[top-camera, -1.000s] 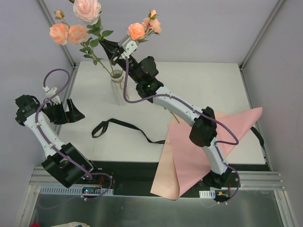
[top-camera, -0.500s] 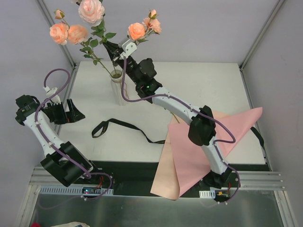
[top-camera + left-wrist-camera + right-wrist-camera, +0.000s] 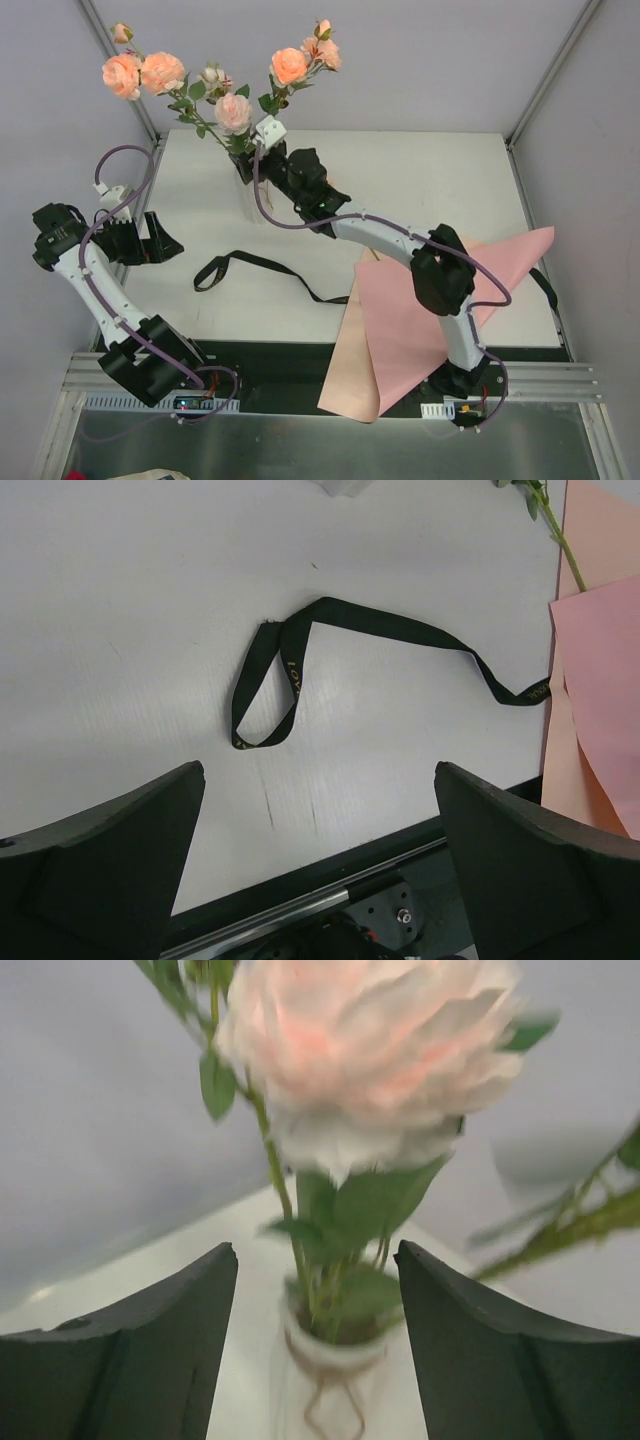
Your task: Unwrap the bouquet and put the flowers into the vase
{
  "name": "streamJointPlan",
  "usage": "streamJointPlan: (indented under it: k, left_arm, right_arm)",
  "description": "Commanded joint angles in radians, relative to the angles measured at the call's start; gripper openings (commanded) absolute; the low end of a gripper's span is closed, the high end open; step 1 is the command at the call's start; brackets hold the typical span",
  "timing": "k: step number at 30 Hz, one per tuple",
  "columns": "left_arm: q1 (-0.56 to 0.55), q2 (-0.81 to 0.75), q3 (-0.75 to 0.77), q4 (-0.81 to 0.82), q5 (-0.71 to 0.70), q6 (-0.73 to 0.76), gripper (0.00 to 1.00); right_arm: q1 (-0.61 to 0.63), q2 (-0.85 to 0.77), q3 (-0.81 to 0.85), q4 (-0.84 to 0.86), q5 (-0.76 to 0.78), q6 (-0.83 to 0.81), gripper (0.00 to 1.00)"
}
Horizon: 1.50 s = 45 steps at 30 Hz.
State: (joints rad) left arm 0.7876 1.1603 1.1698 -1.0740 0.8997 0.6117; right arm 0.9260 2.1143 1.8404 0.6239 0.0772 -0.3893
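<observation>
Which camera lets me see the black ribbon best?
The left wrist view: the black ribbon lies close and sharp on the white table, and its loop and gold lettering show. The top view shows it smaller, running up to the pink paper. The right wrist view does not show it.

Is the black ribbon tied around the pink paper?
No, the black ribbon lies loose and flat on the white table, running under the pink paper and out at its right side.
</observation>
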Motion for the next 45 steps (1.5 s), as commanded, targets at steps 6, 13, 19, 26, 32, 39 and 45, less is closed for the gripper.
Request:
streamJointPlan:
  k: [6, 13, 19, 26, 32, 39, 45]
  left_arm:
    - [0.018, -0.016, 0.047, -0.066, 0.088, 0.034, 0.99]
    - [0.019, -0.027, 0.047, -0.075, 0.087, 0.042, 0.99]
    - [0.019, -0.022, 0.051, -0.081, 0.097, 0.046, 0.99]
    - [0.018, -0.019, 0.048, -0.099, 0.114, 0.089, 0.99]
    - [0.018, -0.011, 0.041, -0.135, 0.159, 0.135, 0.99]
    - [0.018, 0.012, 0.037, -0.135, 0.169, 0.138, 0.99]
    - [0.018, 0.013, 0.031, -0.135, 0.171, 0.143, 0.99]
  right_arm:
    - [0.001, -0.450, -0.485, -0.041, 0.075, 0.024, 0.82]
    - [-0.163, -0.501, -0.508, -0.362, 0.032, 0.093, 0.81]
    - [-0.291, -0.271, -0.284, -0.860, -0.065, 0.124, 0.73]
    - [-0.328, -0.108, -0.167, -1.042, -0.068, 0.102, 0.72]
    - [-0.346, -0.005, -0.072, -1.116, -0.114, 0.089, 0.73]
    - [-0.349, 0.104, 0.032, -1.194, -0.083, 0.075, 0.73]
    - [-0.355, 0.165, 0.069, -1.231, -0.086, 0.089, 0.67]
